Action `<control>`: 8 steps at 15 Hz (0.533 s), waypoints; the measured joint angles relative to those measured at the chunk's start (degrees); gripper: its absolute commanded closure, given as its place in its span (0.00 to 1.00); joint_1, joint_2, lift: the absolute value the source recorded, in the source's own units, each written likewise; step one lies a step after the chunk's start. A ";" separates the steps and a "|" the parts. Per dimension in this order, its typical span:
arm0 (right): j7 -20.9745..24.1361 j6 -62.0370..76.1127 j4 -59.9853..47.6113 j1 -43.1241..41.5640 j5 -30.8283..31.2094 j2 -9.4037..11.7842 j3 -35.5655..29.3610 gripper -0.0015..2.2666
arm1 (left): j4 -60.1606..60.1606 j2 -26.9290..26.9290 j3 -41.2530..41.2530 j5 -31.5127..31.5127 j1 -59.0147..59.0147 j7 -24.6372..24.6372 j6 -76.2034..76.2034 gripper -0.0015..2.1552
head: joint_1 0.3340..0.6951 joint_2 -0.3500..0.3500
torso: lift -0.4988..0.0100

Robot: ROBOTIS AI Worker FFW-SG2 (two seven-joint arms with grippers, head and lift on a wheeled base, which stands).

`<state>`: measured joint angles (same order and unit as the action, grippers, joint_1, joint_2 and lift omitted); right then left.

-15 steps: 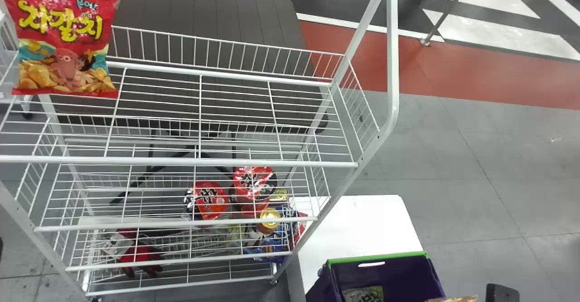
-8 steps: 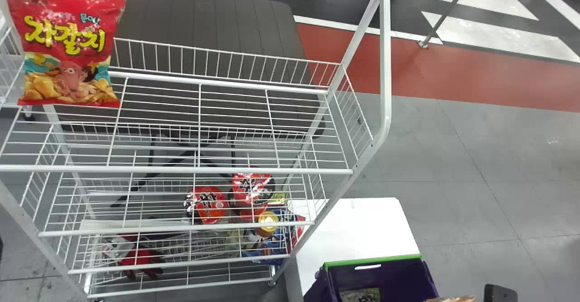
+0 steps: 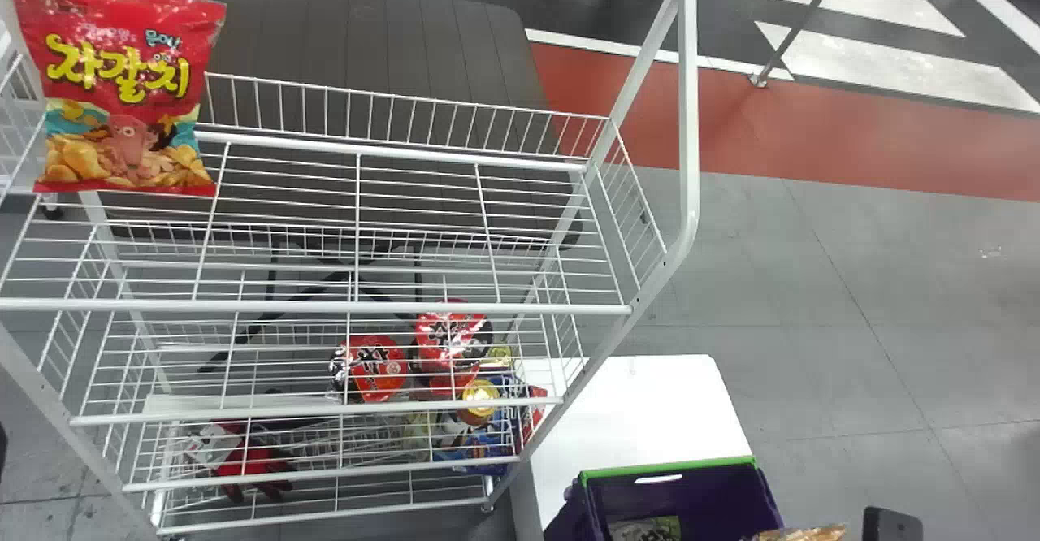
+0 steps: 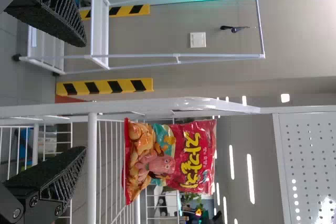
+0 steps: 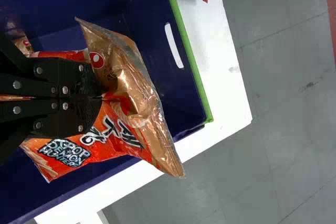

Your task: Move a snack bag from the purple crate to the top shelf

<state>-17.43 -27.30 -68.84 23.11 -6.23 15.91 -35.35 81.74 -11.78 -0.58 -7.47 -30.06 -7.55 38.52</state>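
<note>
The top shelf could be struck if too little height is given, and the rim of the purple crate caught by the orange snack bag, whose loose end juts past the right tool by which it is pinched over the crate. In the head view the crate's near side is cut off; the bag's middle is hidden by that tool, while the left tool is spread open.
</note>
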 measured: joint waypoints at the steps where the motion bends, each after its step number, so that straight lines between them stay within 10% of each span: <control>1: -0.13 0.14 -0.05 0.00 0.52 0.01 0.45 0.99 | -0.01 0.00 -0.01 0.00 -0.01 0.00 0.01 0.05 | 1.00 0.00 | 0.98; 8: -11.34 -30.42 -21.91 3.87 -0.20 -4.38 0.96 0.99 | 0.14 0.75 -0.66 0.84 -0.06 -0.80 -0.10 0.05 | 1.00 0.00 | 0.98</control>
<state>-28.77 -57.73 -90.75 26.98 -6.43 11.54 -34.39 81.89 -11.03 -1.24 -6.62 -30.12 -8.36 38.42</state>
